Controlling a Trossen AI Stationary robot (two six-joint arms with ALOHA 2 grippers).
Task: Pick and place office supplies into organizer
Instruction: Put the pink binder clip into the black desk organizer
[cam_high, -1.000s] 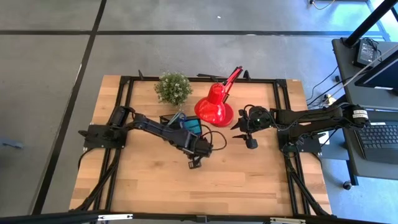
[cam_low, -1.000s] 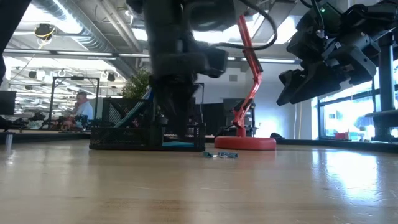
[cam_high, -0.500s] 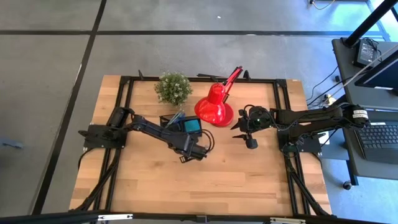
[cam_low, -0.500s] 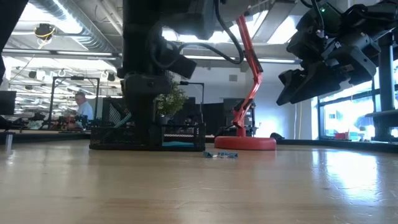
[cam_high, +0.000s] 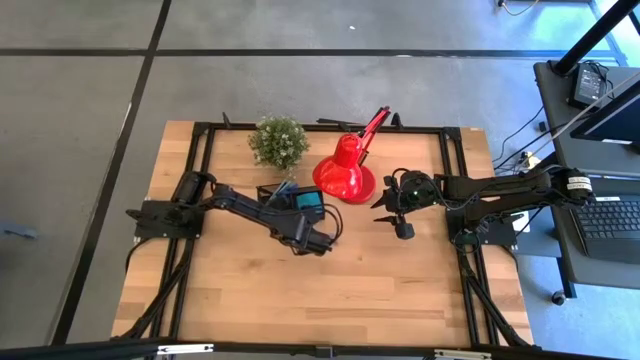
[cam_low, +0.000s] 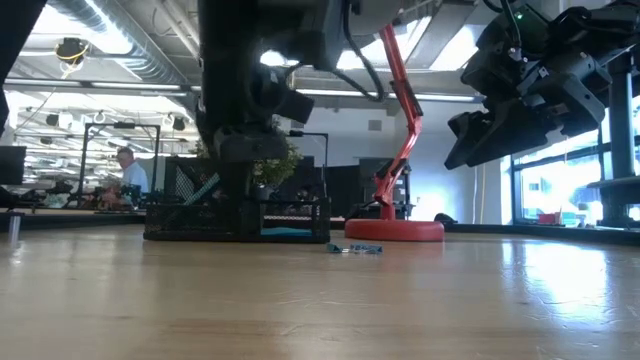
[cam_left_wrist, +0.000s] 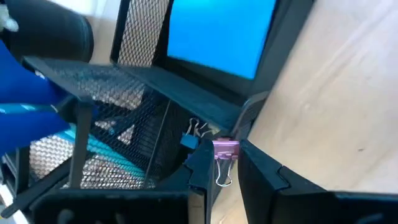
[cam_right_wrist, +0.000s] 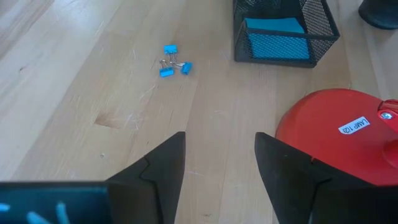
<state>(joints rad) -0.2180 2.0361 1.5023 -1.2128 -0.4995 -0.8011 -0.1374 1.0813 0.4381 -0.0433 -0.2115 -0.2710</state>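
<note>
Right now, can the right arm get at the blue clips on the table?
Probably yes. The right tool hangs open above bare wood, and the blue clips lie loose ahead of it with nothing between. The lamp base and the organizer sit off to one side.

The overhead view is evenly and brightly lit, with only soft shadows under the arms on the table (cam_high: 330, 290). In the low view, glare is thrown across the tabletop from bright windows (cam_low: 560, 170) and ceiling lights, and the near arm is rendered dark and blurred. Close mesh in the left wrist view is seen out of focus.
</note>
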